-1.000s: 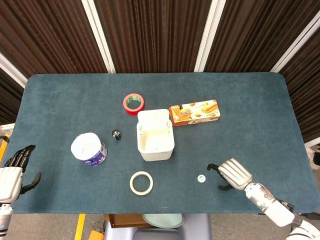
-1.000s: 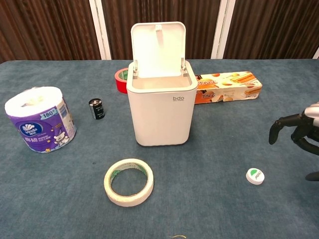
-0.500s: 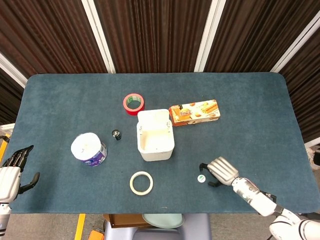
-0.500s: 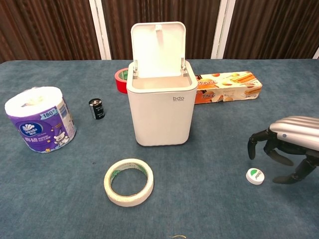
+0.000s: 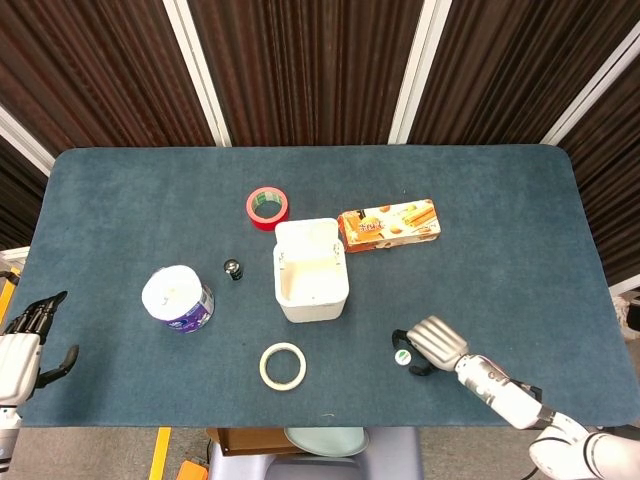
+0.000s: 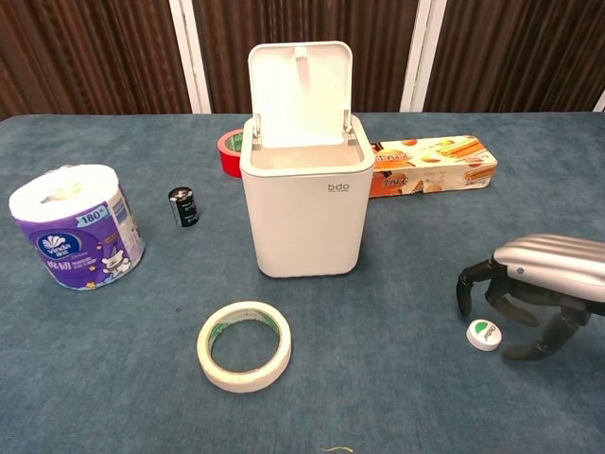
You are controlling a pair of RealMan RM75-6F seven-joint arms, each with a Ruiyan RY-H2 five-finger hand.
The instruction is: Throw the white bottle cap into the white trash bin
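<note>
Right hand (image 6: 529,288): hovers just over the white bottle cap (image 6: 483,334), fingers curled downward and spread around it, holding nothing; whether a fingertip touches the cap cannot be told.
White bottle cap: lies flat on the blue table (image 5: 500,270), green mark facing up, near the front edge (to the right of the bin).
White trash bin (image 6: 302,203): stands upright mid-table, lid (image 6: 299,91) raised, well apart from the cap.
Left hand (image 5: 22,338): at the table's left edge, fingers apart, empty.
Other things: white tape ring (image 6: 244,345), toilet paper roll (image 6: 76,225), red tape (image 5: 267,207), snack box (image 5: 389,224).
</note>
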